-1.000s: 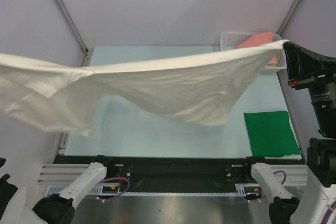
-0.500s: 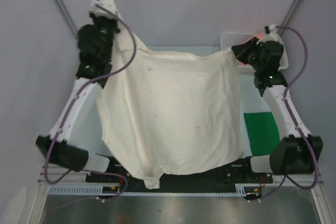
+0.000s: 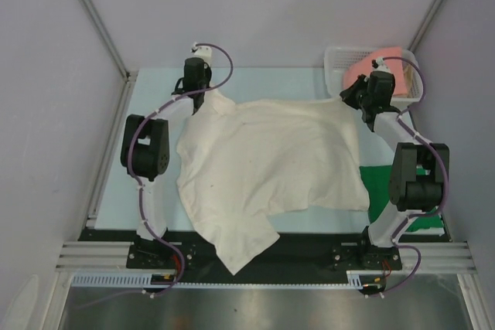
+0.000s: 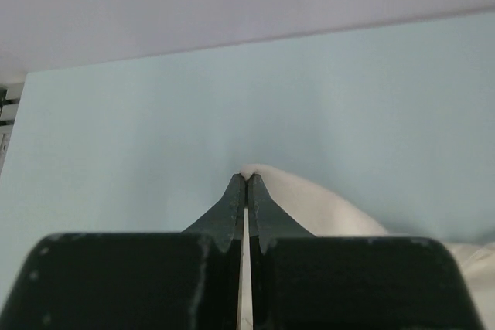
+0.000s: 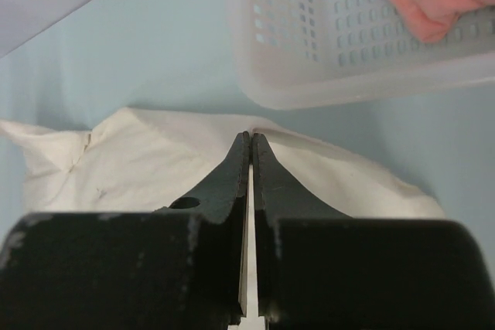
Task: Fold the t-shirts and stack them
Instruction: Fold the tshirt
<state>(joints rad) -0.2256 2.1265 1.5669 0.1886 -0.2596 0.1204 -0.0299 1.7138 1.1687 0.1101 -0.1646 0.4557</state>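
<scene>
Lying spread across the pale table, the cream-white t-shirt is pinched at both far corners. The left gripper is clenched on one and the right gripper on the other. The dark green t-shirt shows beyond its right edge. The salmon-pink t-shirt sits in the white basket.

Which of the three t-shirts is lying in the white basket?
The salmon-pink t-shirt. The cream-white t-shirt is spread on the table, and the dark green t-shirt lies by its right edge.
</scene>
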